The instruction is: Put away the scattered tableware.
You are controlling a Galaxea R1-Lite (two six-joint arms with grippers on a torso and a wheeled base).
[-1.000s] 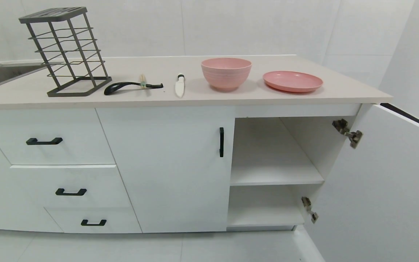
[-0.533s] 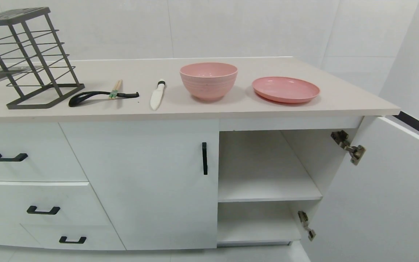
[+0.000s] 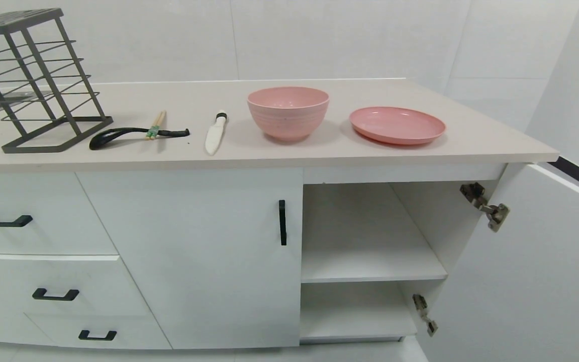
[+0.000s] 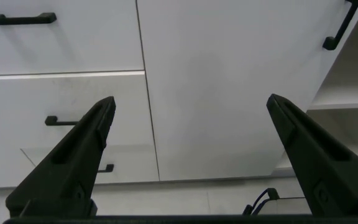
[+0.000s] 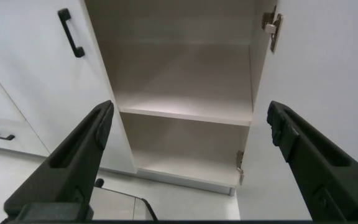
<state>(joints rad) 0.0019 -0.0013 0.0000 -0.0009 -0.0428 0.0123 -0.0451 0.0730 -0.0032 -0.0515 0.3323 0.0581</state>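
On the pale countertop (image 3: 319, 151) stand a pink bowl (image 3: 288, 113) and, to its right, a pink plate (image 3: 396, 124). Left of the bowl lie a white knife with a black collar (image 3: 215, 134), a pair of chopsticks (image 3: 156, 125) and a black ladle (image 3: 133, 135). My left gripper (image 4: 191, 106) is open, low before the closed white cabinet door (image 4: 229, 87) and the drawers (image 4: 61, 37). My right gripper (image 5: 188, 112) is open, facing the open cabinet's shelves (image 5: 185, 99).
A dark wire rack (image 3: 35, 80) stands at the counter's left end. The right cabinet door (image 3: 541, 261) hangs open toward me, showing two bare shelves (image 3: 370, 256). The left door has a black handle (image 3: 282, 229); several drawers (image 3: 43, 216) sit further left.
The whole head view has shifted: the counter now sits lower and further left in the picture, so the camera moved. The tableware keeps its places on the counter.
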